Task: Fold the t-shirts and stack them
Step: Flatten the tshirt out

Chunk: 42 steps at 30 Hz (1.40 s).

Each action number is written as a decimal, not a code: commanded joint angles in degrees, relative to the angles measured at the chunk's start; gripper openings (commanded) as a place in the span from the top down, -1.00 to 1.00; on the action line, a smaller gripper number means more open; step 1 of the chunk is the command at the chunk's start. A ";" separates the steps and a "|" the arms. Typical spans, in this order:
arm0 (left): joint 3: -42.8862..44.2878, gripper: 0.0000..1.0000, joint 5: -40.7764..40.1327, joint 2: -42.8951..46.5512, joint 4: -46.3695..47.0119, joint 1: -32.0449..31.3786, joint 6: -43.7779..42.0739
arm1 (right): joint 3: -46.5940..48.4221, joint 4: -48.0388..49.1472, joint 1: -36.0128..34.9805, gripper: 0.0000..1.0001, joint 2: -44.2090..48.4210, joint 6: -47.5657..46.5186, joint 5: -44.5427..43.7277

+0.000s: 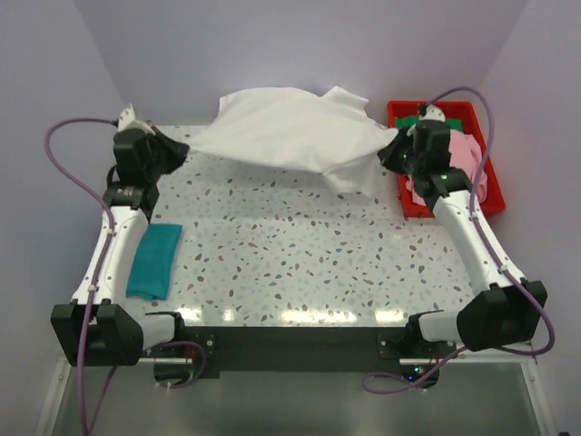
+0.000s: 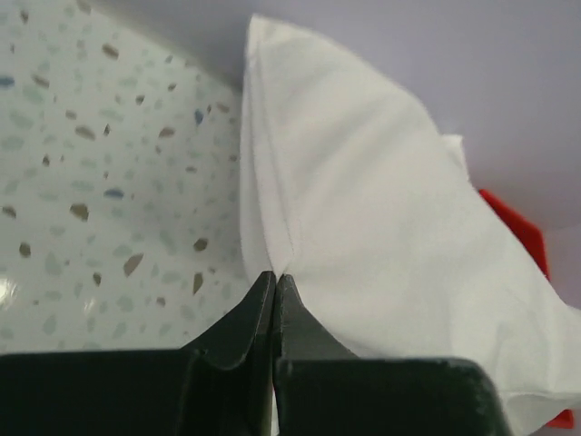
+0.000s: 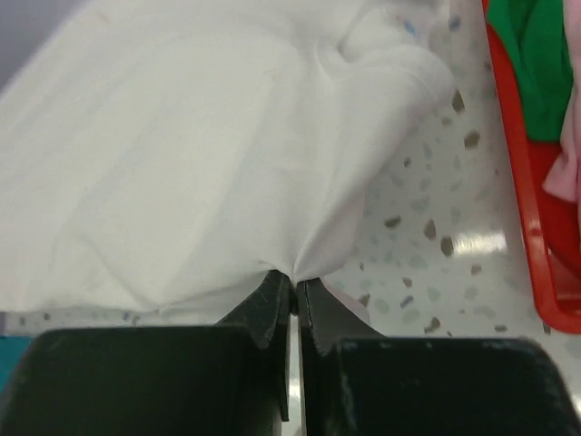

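Note:
An off-white t-shirt [image 1: 286,132] hangs stretched above the far half of the table between both arms. My left gripper [image 1: 180,147] is shut on its left edge, and in the left wrist view the cloth [image 2: 381,218] runs straight out of the pinched tips [image 2: 275,280]. At the right, my right gripper [image 1: 390,150] is shut on the shirt's other end [image 3: 200,154], tips [image 3: 295,283] closed on a gathered fold. A folded teal t-shirt [image 1: 154,259] lies flat at the table's left edge. Pink [image 1: 472,163] and green [image 1: 418,120] t-shirts lie in the bin.
A red plastic bin [image 1: 454,211] stands at the far right beside the right arm, its wall [image 3: 522,182] close to that gripper. The speckled tabletop [image 1: 300,254] spreads out in front of the held shirt. Purple cables loop off both arms.

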State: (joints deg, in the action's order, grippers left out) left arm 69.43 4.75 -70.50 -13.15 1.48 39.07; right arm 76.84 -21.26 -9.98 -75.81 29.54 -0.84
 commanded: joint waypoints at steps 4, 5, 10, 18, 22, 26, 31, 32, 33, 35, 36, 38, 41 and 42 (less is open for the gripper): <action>-28.60 0.91 4.91 -0.85 9.43 0.19 4.70 | -16.80 0.86 1.19 0.57 -6.44 0.96 2.51; -30.39 0.86 5.87 -2.00 10.41 0.19 5.05 | -18.03 1.13 1.19 0.35 -9.24 0.78 3.12; -36.46 0.46 8.34 -5.79 14.01 0.02 5.32 | -22.77 1.30 1.19 -0.42 -9.02 1.22 2.61; -39.80 0.21 1.58 2.55 6.83 0.11 6.19 | -37.88 0.16 0.40 -0.43 9.77 3.59 1.02; -42.18 0.14 -2.99 9.22 2.35 0.11 8.21 | -45.79 -0.19 -0.39 -0.28 15.85 6.58 -0.65; -44.46 -0.07 -8.87 15.21 -3.02 -0.07 11.98 | -48.80 0.51 -0.83 -0.22 16.49 8.07 0.48; -47.10 -0.12 -14.49 20.22 -7.68 -4.01 15.77 | -50.82 3.06 -2.32 -0.15 14.73 10.53 0.75; -47.45 -0.12 -15.47 20.66 -7.94 -4.98 17.43 | -50.91 3.76 -2.41 -0.11 14.20 10.80 0.75; -48.24 -0.12 -16.26 21.01 -8.03 -7.25 18.14 | -51.17 4.03 -2.59 -0.08 14.03 10.98 0.67; -48.77 -0.11 -18.01 20.93 -8.12 -9.37 20.42 | -51.61 5.17 -3.20 -0.05 13.41 11.85 0.75; -49.04 -0.11 -18.37 20.15 -7.95 -11.21 21.13 | -51.70 5.43 -3.64 -0.03 13.06 12.29 0.75; -49.39 -0.09 -18.73 19.18 -7.86 -12.37 22.62 | -51.53 6.05 -4.26 -0.01 12.01 12.47 0.75; -49.65 -0.07 -19.34 17.94 -7.51 -13.34 23.24 | -51.44 6.49 -5.58 0.02 11.48 13.17 -0.21; -49.91 -0.07 -19.34 17.77 -7.07 -13.51 23.25 | -51.52 6.66 -5.93 0.04 11.04 13.44 -0.30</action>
State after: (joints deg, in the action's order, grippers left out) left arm 20.10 -11.35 -52.29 -20.75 -11.33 59.55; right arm 25.56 -16.97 -14.83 -63.66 40.99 -0.12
